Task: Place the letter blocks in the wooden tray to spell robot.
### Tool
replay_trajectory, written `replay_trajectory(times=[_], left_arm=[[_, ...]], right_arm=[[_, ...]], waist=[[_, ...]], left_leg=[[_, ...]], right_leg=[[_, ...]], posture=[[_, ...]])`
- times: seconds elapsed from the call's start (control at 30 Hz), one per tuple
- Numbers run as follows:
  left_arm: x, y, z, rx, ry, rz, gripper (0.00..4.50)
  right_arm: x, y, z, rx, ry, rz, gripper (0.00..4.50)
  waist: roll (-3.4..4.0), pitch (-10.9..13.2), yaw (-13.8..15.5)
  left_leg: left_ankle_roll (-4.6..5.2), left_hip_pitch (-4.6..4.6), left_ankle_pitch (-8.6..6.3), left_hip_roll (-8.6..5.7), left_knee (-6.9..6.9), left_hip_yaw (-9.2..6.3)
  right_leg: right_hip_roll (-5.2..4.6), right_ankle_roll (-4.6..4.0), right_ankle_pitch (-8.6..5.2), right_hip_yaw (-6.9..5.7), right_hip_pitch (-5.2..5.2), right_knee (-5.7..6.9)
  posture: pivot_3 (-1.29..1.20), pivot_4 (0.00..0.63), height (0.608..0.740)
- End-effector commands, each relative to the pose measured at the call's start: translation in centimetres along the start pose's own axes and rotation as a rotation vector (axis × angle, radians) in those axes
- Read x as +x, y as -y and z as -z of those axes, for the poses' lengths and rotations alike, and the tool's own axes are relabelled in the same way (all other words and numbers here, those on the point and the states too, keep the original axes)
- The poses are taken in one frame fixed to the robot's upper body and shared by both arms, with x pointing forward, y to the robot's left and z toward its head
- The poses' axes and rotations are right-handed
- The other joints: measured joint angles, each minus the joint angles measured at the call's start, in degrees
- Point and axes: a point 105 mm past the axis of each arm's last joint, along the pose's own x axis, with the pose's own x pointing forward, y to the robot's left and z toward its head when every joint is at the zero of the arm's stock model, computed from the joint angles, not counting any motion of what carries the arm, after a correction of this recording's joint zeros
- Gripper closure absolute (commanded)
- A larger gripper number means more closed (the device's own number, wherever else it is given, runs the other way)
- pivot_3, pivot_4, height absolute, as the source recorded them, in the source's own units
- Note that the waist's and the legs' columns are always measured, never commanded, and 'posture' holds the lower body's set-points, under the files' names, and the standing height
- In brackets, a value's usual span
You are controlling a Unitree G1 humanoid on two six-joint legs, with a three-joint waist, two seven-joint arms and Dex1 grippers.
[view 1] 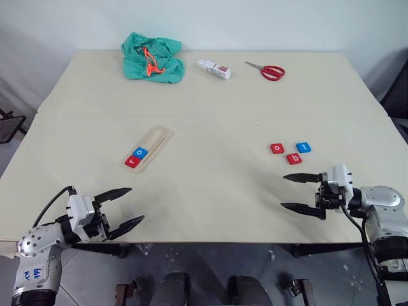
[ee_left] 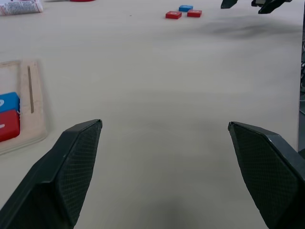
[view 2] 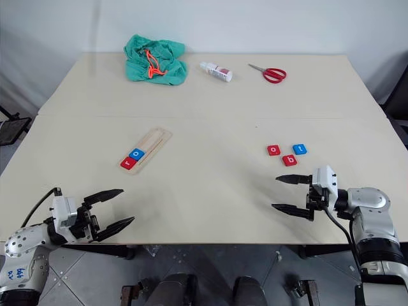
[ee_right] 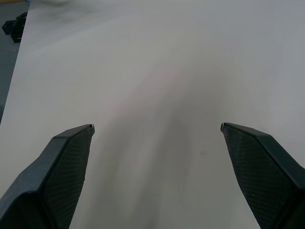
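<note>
The wooden tray (view 1: 153, 146) lies slantwise left of the middle of the head view, on the pale table (view 1: 210, 108). Two letter blocks sit in its lower end: a red tile (view 1: 132, 161) at the very end and a blue tile (view 1: 140, 153) touching it just above. The rest of the tray's groove runs up and to the right from them.

The other three blocks lie loose on the table at centre right, well apart from the tray: a red o tile (view 1: 277, 148), a blue tile (view 1: 303, 147) just to its right, and a red tile (view 1: 294, 159) below and between them. Its letter looks like a b, but that is hard to make out.

The left gripper (view 1: 129, 206) is at the lower left of the head view, near the table's front edge, its two black fingers spread wide with nothing between them. The tray's filled end lies above it and slightly to the right, apart from it. In the left wrist view the tray (ee_left: 33, 102) sits at the left edge, beyond the finger there.

The right gripper (view 1: 291, 191) is at the lower right, fingers likewise parted wide and empty, tips pointing left. The three loose tiles lie just above it, near but not touching.

Along the upper edge of the table rest a green cloth bag with an orange cord (view 1: 153, 57), a small white bottle (view 1: 213, 69) and red-handled scissors (view 1: 268, 70).
</note>
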Motion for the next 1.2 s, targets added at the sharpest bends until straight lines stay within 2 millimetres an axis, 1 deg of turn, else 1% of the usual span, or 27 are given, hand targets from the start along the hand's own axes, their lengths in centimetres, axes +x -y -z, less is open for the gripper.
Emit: replay_trajectory(times=[0.03, 0.17, 0.27, 0.4, 0.53, 0.63, 0.77, 0.87, 1.0, 1.07, 1.13, 1.2], left_arm=[[-0.1, 0.1, -1.2, 0.037, 0.027, 0.002, 0.00], [-0.1, -0.3, -1.3, 0.022, 0.015, -0.056, 0.00], [-0.6, -0.2, -1.3, -0.014, -0.001, -0.089, 0.00], [-1.8, -0.3, -1.1, -0.038, -0.047, -0.170, 0.00], [-3.7, -1.1, -0.7, -0.061, -0.110, -0.315, 0.00], [-4.2, -1.3, -0.7, -0.092, -0.116, -0.351, 0.00], [-3.8, -1.6, -0.5, -0.088, -0.153, -0.364, 0.00], [-3.4, -3.1, 0.2, -0.116, -0.233, -0.411, 0.00], [-2.9, -4.8, 0.1, -0.124, -0.275, -0.463, 0.00], [-2.1, -7.0, 0.2, -0.158, -0.325, -0.530, 0.00], [-1.2, -8.2, -0.3, -0.168, -0.333, -0.555, 0.00], [0.3, -9.1, -0.4, -0.153, -0.347, -0.529, 0.00]], right_arm=[[-0.3, 0.3, -0.8, -0.031, 0.026, -0.003, 0.05], [0.0, 0.5, -0.9, -0.030, 0.033, -0.003, 0.05], [0.2, 0.5, -1.2, -0.032, 0.039, -0.011, 0.05], [0.6, 0.7, -1.5, -0.039, 0.047, -0.020, 0.05], [1.1, 1.2, -2.1, -0.050, 0.060, -0.024, 0.05], [1.6, 1.4, -2.3, -0.060, 0.062, -0.027, 0.05], [2.2, 1.2, -2.8, -0.065, 0.081, -0.042, 0.05], [2.5, 0.9, -3.3, -0.079, 0.094, -0.062, 0.05], [2.7, 0.5, -4.1, -0.096, 0.113, -0.065, 0.05], [3.1, 0.2, -4.9, -0.112, 0.134, -0.068, 0.05], [3.2, -0.1, -5.3, -0.118, 0.143, -0.069, 0.05], [3.2, -0.3, -5.5, -0.119, 0.148, -0.062, 0.05]], waist=[[0.00, 0.00, -0.04], [0.01, 0.01, -0.11], [0.01, 0.01, -0.10], [0.01, 0.01, -0.12], [0.01, 0.02, -0.13], [0.02, 0.02, 0.01], [0.02, 0.03, 0.17], [0.03, 0.04, 0.15], [0.04, 0.04, -0.04], [0.04, 0.04, 0.01], [0.09, 0.11, 0.42], [0.09, 0.11, 0.43]], left_leg=[[0.00, 0.00, 0.00, 0.00, 0.00, 0.00], [0.00, 0.00, 0.00, 0.00, 0.00, 0.00], [0.00, 0.00, 0.00, 0.00, 0.00, 0.00], [0.00, 0.00, 0.00, 0.01, -0.01, 0.00], [0.00, 0.01, 0.00, 0.02, 0.00, 0.01], [0.00, 0.00, 0.00, 0.02, 0.00, 0.00], [0.02, 0.00, -0.01, -0.01, 0.01, -0.01], [0.01, 0.00, -0.01, -0.01, 0.01, -0.01], [0.01, 0.00, -0.01, -0.01, 0.01, -0.01], [0.00, 0.01, -0.02, -0.01, -0.03, -0.02], [-0.01, 0.00, -0.02, -0.01, 0.00, -0.12], [0.00, 0.00, -0.02, -0.02, 0.08, -0.08]], right_leg=[[0.00, 0.00, 0.00, 0.00, 0.00, 0.00], [0.00, 0.00, 0.00, 0.01, 0.00, 0.00], [0.00, 0.00, 0.00, 0.01, 0.00, 0.00], [0.00, 0.00, 0.00, 0.02, 0.00, 0.00], [-0.02, 0.00, 0.00, 0.03, 0.00, -0.02], [-0.02, 0.00, 0.00, 0.03, 0.00, -0.02], [-0.04, 0.00, 0.00, 0.03, 0.01, -0.02], [-0.02, 0.00, 0.00, 0.03, 0.01, -0.02], [-0.02, 0.00, 0.00, 0.04, 0.00, 0.02], [-0.02, 0.00, 0.00, 0.04, -0.01, 0.02], [0.01, 0.00, 0.00, -0.02, -0.02, 0.16], [0.00, 0.00, 0.00, 0.03, -0.03, 0.21]], posture=[[0.00, 0.150, 0.740], [0.00, 0.150, 0.740], [0.00, 0.150, 0.740], [0.00, 0.150, 0.740], [0.00, 0.150, 0.740], [0.00, 0.150, 0.740], [0.00, 0.150, 0.740], [0.00, 0.150, 0.740], [0.00, 0.150, 0.740], [0.00, 0.150, 0.740], [0.00, 0.150, 0.740], [0.00, 0.150, 0.740]])
